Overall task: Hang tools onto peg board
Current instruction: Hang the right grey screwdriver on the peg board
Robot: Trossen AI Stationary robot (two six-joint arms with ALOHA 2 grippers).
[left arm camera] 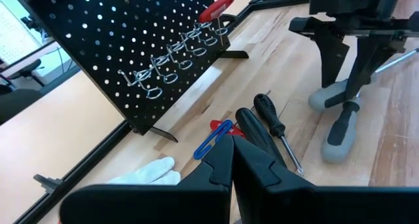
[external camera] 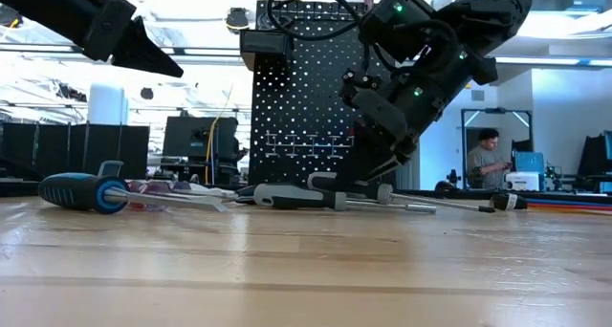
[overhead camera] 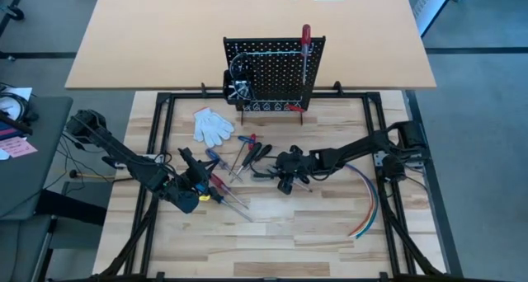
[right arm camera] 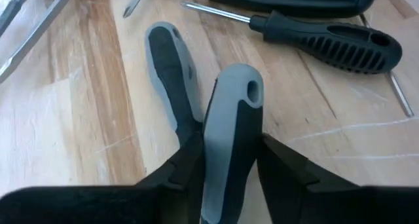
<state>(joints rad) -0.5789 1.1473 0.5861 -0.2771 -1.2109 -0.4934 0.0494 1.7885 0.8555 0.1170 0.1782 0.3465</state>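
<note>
Right gripper (right arm camera: 226, 162) low over the middle of the pale wooden counter (overhead camera: 272, 232), its jaws pinching the grey-and-black handle of a screwdriver (right arm camera: 229, 132) that filled the gap between the fingers. A second grey-and-black-handled screwdriver (right arm camera: 169, 70) lay just beside it on the wood, and past that a black ribbed-handled screwdriver (right arm camera: 327, 39) with a thin metal shaft.

Left gripper (left arm camera: 232, 168) held off the counter at the near left, jaws pressed together, holding nothing.

Upright black perforated peg board (overhead camera: 274, 68) stood at the far edge of the counter, a row of wire hooks along its lower part and a small black bin (overhead camera: 238, 88) at its left side. One red-handled screwdriver (overhead camera: 305, 47) hung on the board's right side, handle up.

Other tools lay loose between the two arms: small blue- and red-handled screwdrivers (overhead camera: 244, 150) in a fan in front of the board, and red-handled ones (overhead camera: 227, 191) by the left gripper. In the low view a blue-and-black-handled screwdriver (external camera: 81, 190) lay at the left.

White glove (overhead camera: 213, 125) lay left of the board's foot. Bundle of coloured wires (overhead camera: 369, 201) curved along the right side of the counter.

A person (external camera: 486, 160) sat in the room behind
</note>
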